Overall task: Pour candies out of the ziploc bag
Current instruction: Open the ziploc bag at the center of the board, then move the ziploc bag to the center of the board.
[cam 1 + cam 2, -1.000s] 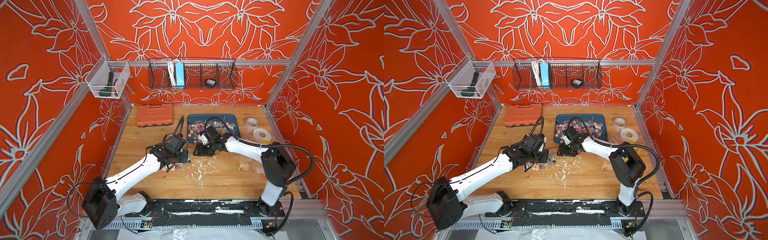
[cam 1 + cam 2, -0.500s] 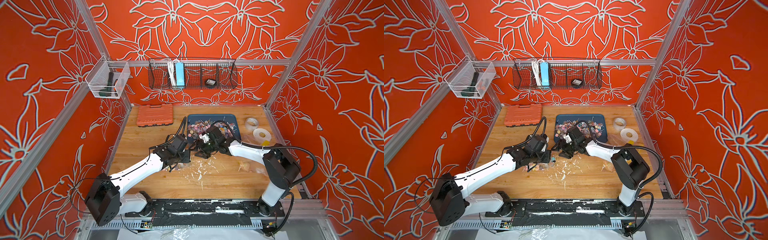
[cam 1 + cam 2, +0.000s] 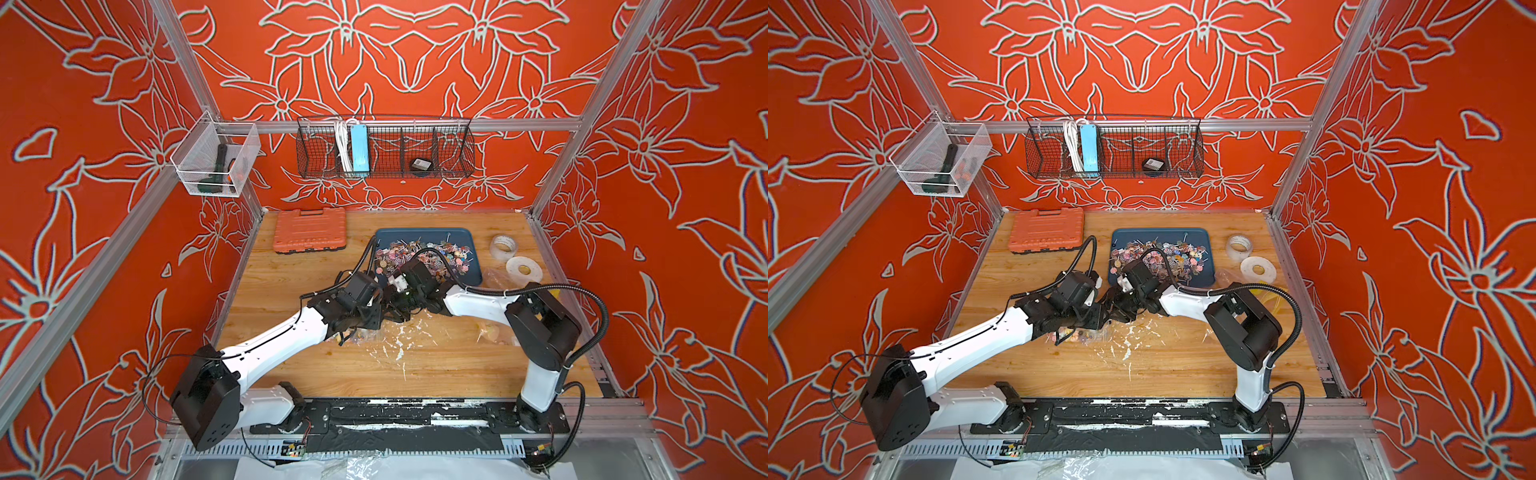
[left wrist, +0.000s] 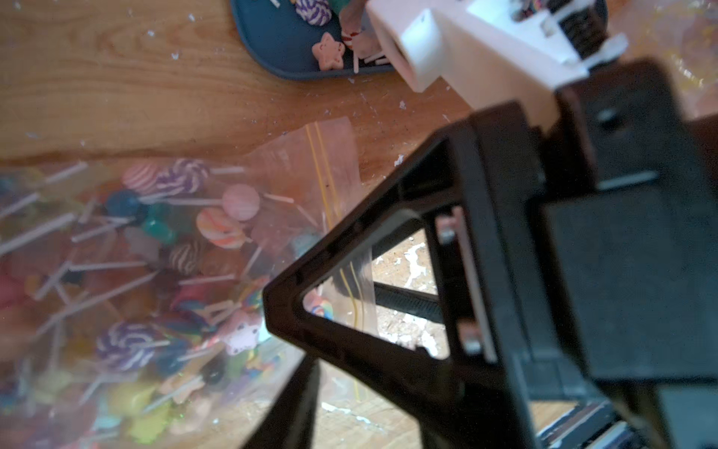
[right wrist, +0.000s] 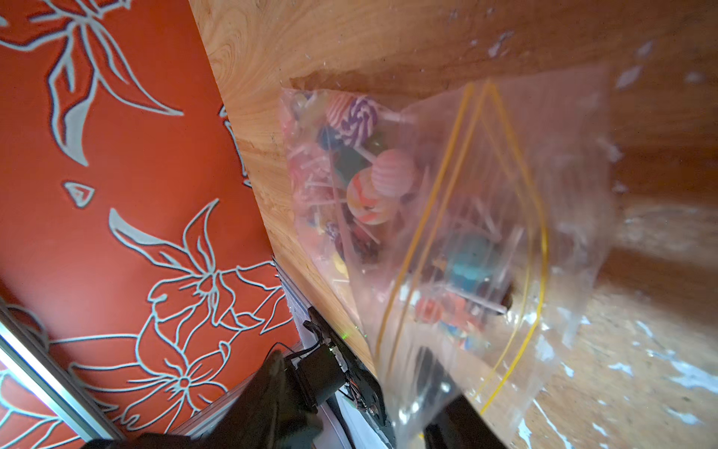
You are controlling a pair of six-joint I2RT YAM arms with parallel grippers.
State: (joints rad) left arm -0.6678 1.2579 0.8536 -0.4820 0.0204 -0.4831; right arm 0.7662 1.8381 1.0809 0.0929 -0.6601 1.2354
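Wood-grain tabletop (image 3: 291, 282), white flecks; orange floral walls (image 3: 374, 62). Near blue tray (image 3: 467, 239) — crinkly clear ziploc bag (image 5: 466, 194), yellow zip lines, swirled candies (image 5: 392, 171) inside. Left gripper (image 3: 368, 322), right gripper (image 3: 397, 309) — jaw spread unclear.

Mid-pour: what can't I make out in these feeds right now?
- Left pincer fingertips: under its wrist in both top views; the right pincer blocks the left wrist view.
- Right pincer's hold on the bag: blurred behind plastic in the right wrist view.
- Candies in the bag: blurred in the left wrist view, uncountable.
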